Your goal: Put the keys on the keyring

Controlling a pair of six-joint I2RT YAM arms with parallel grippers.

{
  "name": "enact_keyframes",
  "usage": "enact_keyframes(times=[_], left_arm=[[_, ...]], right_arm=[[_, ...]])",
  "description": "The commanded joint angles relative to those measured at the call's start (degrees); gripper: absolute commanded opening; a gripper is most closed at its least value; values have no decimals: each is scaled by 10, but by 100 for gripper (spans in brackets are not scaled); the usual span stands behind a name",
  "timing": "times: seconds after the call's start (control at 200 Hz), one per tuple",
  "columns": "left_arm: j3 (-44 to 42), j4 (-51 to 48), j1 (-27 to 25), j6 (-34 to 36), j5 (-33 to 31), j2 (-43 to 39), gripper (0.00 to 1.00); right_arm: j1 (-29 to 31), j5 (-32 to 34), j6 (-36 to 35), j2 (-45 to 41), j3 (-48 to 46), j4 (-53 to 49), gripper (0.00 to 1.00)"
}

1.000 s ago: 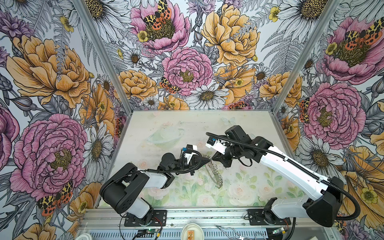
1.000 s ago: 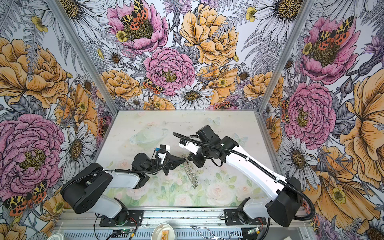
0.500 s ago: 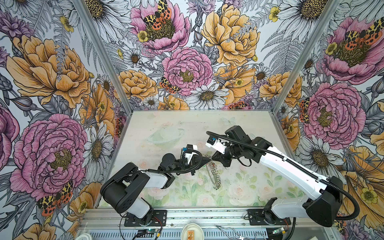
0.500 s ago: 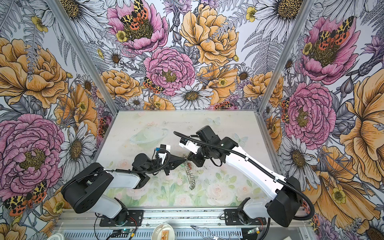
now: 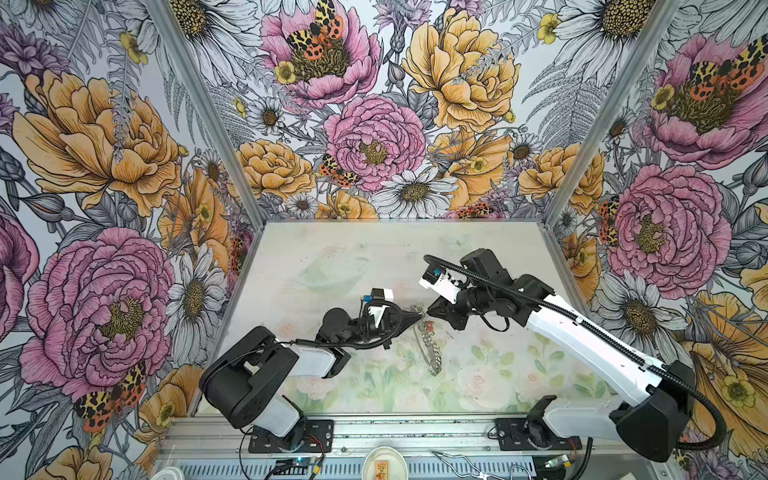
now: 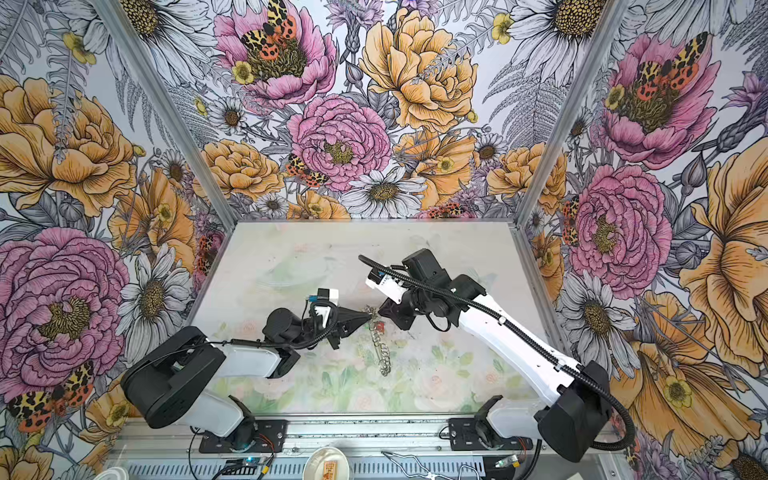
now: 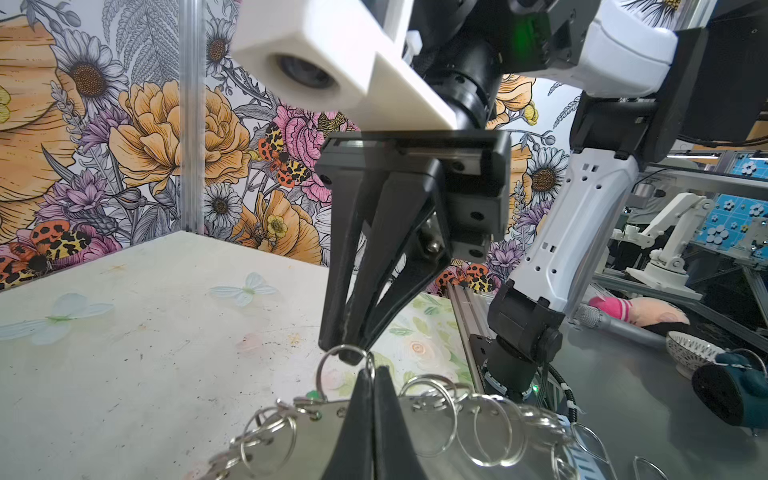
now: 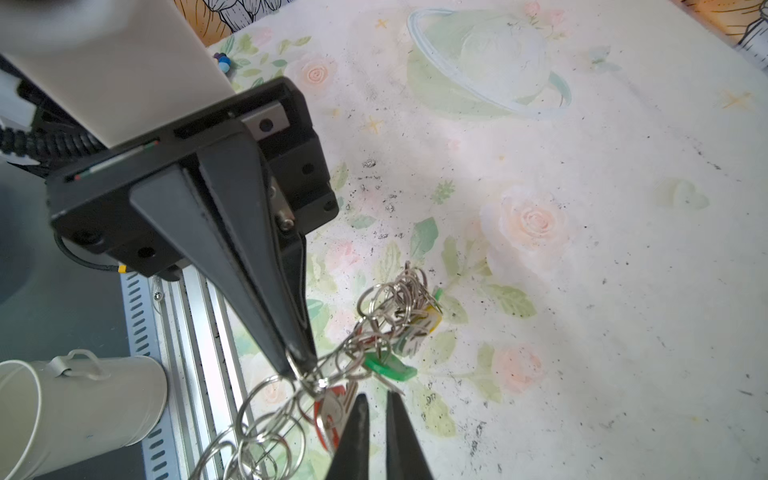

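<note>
Near the table's (image 5: 478, 249) middle, the keyring (image 5: 432, 353) hangs edge-on, its far end pinched in the fully closed left gripper (image 5: 418, 319). Just right, the right gripper (image 8: 376, 397) stands a slit open, empty; ease it clear of the red key (image 8: 331, 409) gently.

Looks bright and even in both top views, lit softly from above the bench (image 5: 374, 249). Leaves only faint, diffuse shadows on the bench under the arms (image 5: 590, 336). Shows a pale sheen at the far end of the bench, washing out the print. Bows the wall posts (image 5: 208, 112) beside the bench outward toward the frame edges. Stays sharp on the keyring (image 8: 386, 332) over the bench in the right wrist view, with small glints on the metal. Blurs the white housing (image 8: 104, 62) nearest the lens.
</note>
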Motion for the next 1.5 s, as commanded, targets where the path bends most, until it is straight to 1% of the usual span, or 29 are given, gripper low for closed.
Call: enact_keyframes(times=[0.0, 0.15, 0.33, 0.53, 0.721, 1.136, 1.346, 1.496], left_arm=[[2, 40, 5, -1, 31, -16, 0], [3, 42, 7, -3, 46, -16, 0], [6, 43, 6, -7, 57, -17, 0], [10, 46, 7, -16, 69, -16, 0], [18, 47, 5, -32, 94, -13, 0], [19, 48, 3, -28, 87, -14, 0], [23, 48, -1, -26, 85, -10, 0], [20, 48, -1, -24, 80, -10, 0]], right_arm=[[-9, -17, 1, -31, -11, 22, 11], [-8, -88, -25, -53, -35, 29, 12], [4, -129, -49, -70, -66, 41, 16], [11, -95, -48, -63, -73, 50, 17], [14, -90, -43, -57, -73, 68, 17], [24, -98, -44, -47, -78, 70, 14], [31, -103, -41, -40, -72, 77, 9], [32, -87, -40, -44, -72, 81, 0]])
